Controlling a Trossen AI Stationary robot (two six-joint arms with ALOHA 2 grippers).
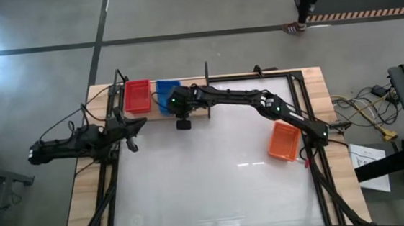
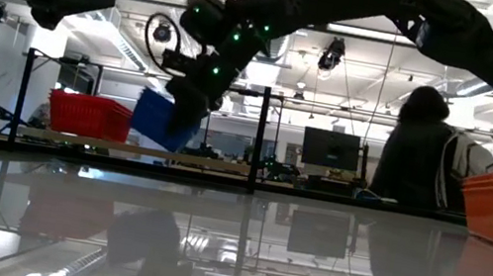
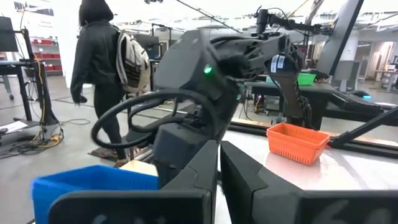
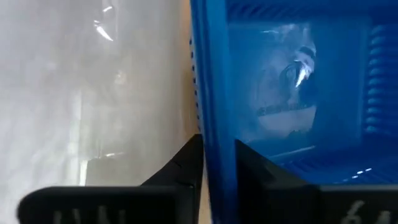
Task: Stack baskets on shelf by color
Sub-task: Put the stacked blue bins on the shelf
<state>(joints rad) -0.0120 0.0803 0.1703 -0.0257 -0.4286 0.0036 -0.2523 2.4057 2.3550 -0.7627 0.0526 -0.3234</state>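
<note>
The right gripper (image 1: 176, 104) is clamped on the wall of a blue basket (image 2: 161, 120), holding it tilted above the shelf (image 1: 203, 111) beside a red basket (image 1: 137, 96). The left gripper (image 1: 130, 130) waits squeezed together near the shelf. An orange basket (image 1: 286, 140) sits on the shiny white counter (image 1: 215, 184), and a person (image 2: 422, 152) stands in the room behind.

Count: baskets, 3 total. Red basket (image 1: 137, 96), 1. Blue basket (image 1: 166, 95), 1. Orange basket (image 1: 285, 141), 1. Shelf (image 1: 203, 112), 1. Arms, 2. Person (image 2: 422, 152) behind surface, 1.
</note>
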